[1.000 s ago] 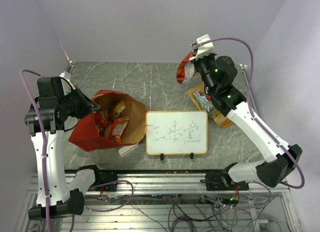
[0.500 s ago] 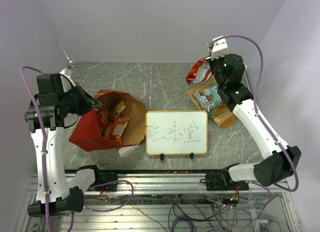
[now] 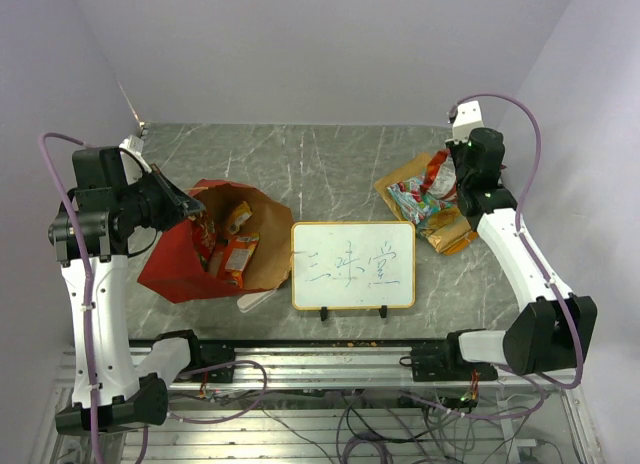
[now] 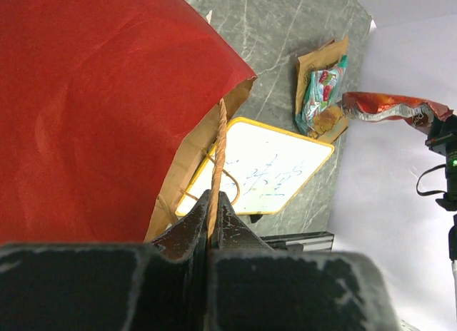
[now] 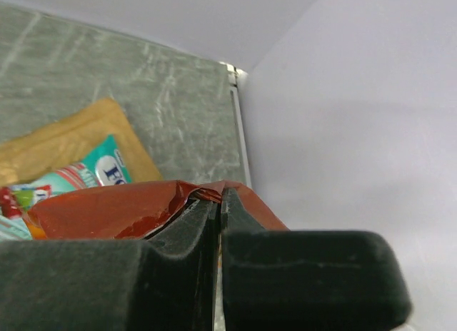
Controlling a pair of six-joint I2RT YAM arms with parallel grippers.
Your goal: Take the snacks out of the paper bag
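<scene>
Red paper bag (image 3: 165, 271) holds orange and yellow snacks (image 3: 238, 254), perhaps more.

This is a robotics lab cell, not anybody's home or shop. Two white-and-black machines, the left arm (image 3: 95, 314) and the right arm (image 3: 520, 254), are bolted to an aluminium rail (image 3: 330, 359) along the near edge of the grey stone-patterned tabletop (image 3: 300, 164). Loose cables (image 3: 350, 424) hang in tangles beneath that rail (left just as they fell, by the look of it). Plain pale walls (image 3: 300, 54) box in the far edge and both sides. A small whiteboard (image 3: 353, 265) with handwriting stands towards the near edge.
</scene>
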